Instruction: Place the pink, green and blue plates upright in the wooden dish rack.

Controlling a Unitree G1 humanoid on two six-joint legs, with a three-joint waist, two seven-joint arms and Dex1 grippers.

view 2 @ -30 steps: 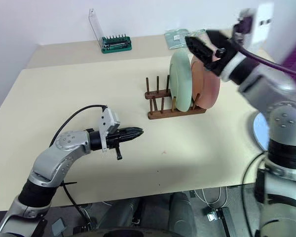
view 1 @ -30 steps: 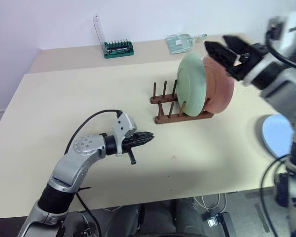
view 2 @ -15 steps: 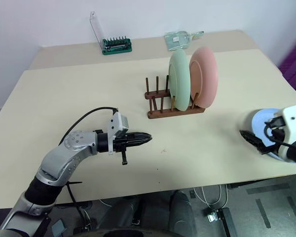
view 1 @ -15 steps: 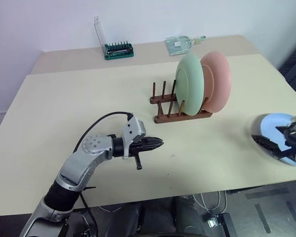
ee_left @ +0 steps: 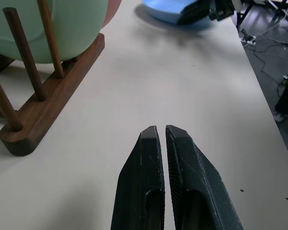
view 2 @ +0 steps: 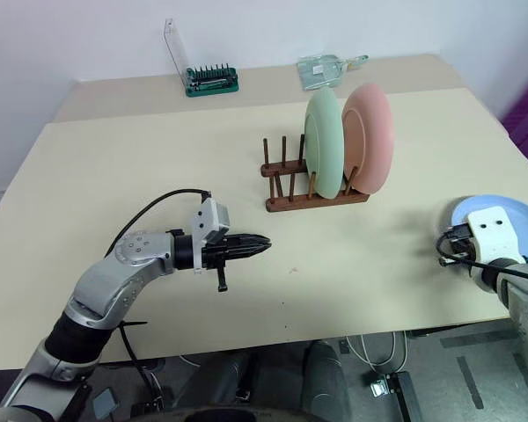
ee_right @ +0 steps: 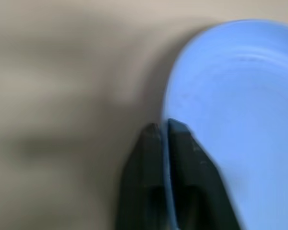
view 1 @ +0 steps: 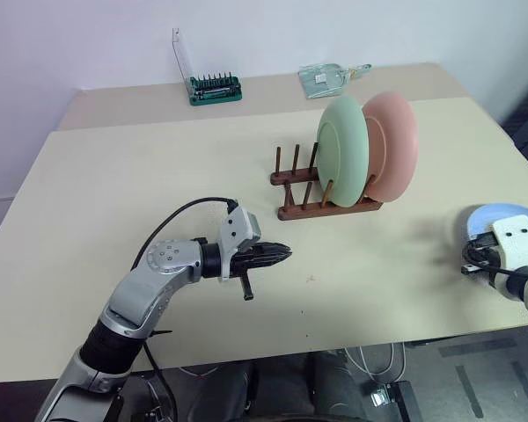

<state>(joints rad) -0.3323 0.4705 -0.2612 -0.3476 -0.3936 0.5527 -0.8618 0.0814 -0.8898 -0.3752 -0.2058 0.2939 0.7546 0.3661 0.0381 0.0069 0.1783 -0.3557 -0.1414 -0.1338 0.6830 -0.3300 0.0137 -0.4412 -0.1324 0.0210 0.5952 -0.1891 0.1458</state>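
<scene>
nearest the robot, on the right side of the table, the right gripper of two black fingers is pinched narrow on the near rim of the round, shallow, light blue plastic plate; in the right wrist view the thin blue edge runs between the two fingertips. the blue plate lies close to the right edge of the pale beige table, with the right wrist body above its near part, so part of it is hidden in the head views.

to the left, at about the same depth, the left gripper hovers just over bare tabletop, its two black fingers pressed together on nothing, pointing toward the right side of the table.

farther in stands the small dark reddish-brown wooden dish rack with two pegged rails. the pale mint green plate and the salmon pink plate stand upright at its right end, the pink one just behind the green, faces close together. the pegs to the left of the green plate are free.

the relation that matters: the rack lies ahead and to the left of the blue plate, and the right arm is much the nearer one to the plate. the rails run left to right, so the blue plate would likely have to be lifted, tipped on edge parallel to the green plate, and lowered into an open slot on the green plate's left.

at the far edge sit a green screwdriver-bit holder with a clear lid raised and a clear plastic packet.
</scene>
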